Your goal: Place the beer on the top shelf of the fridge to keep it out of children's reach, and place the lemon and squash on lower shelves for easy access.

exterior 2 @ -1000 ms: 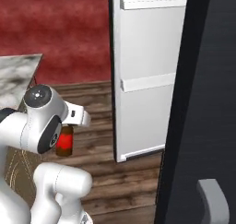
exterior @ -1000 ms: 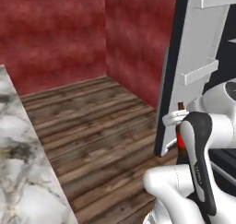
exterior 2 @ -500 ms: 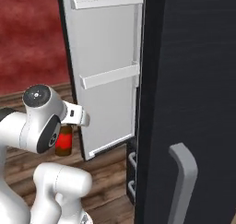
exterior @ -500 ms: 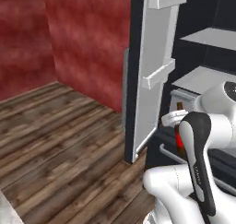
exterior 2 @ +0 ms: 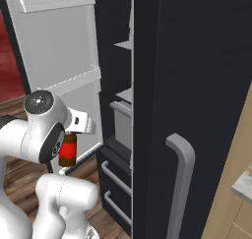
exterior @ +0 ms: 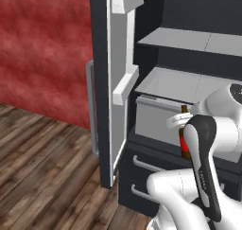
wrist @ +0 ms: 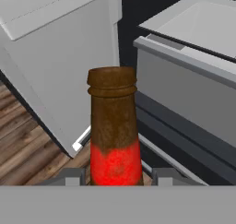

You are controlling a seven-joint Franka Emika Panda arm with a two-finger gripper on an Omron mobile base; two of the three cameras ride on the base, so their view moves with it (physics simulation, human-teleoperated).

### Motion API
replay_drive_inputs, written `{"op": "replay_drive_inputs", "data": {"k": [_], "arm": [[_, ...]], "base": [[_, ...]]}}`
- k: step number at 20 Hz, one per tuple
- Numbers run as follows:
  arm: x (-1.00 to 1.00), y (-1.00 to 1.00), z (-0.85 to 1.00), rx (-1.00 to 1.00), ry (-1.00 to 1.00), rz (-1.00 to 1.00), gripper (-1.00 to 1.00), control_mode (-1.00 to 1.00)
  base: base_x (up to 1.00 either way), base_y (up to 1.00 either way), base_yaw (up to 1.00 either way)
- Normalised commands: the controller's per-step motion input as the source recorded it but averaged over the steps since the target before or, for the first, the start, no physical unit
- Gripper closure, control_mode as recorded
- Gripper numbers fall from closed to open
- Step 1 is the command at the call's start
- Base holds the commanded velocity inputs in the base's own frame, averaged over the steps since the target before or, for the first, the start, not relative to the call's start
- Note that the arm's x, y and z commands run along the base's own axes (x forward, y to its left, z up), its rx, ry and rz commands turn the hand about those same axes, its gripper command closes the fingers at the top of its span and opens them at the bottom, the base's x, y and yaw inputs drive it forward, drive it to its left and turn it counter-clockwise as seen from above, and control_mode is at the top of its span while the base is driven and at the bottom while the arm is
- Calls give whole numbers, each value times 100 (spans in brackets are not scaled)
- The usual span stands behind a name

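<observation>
Beer (wrist: 114, 126) sits between the gripper (wrist: 115, 176) fingertips, a dark brown glass bottle with a narrow neck, a thick lip and a bright red label low on its body; the jaws pinch it at the label, upright, held in the air in front of the open fridge (exterior 2: 197, 85). From the left base camera the red wall (exterior: 42, 54) comes first, then the open door's white lining and racks (exterior: 124, 84), then the light-grey shelves (exterior: 189, 39) inside, which the right base camera mostly hides behind the fridge's black side. That right camera instead shows the curved grey handle (exterior 2: 181, 179) and a strip of tan cupboard (exterior 2: 236, 184). No writing can be read on the label.
</observation>
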Motion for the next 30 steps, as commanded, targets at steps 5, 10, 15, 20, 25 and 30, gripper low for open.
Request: {"op": "replay_drive_inputs", "data": {"k": [5, 10, 15, 20, 25, 30], "arm": [[0, 0, 0, 0, 0, 0, 100, 100], [0, 0, 0, 0, 0, 0, 100, 100], [0, 0, 0, 0, 0, 0, 100, 100], [0, 0, 0, 0, 0, 0, 100, 100], [0, 0, 0, 0, 0, 0, 100, 100], [0, 0, 0, 0, 0, 0, 100, 100]], "base": [[56, 0, -57], [53, 1, -56], [35, 17, -53], [22, 67, -41], [35, 51, -27], [59, 0, -11]]}}
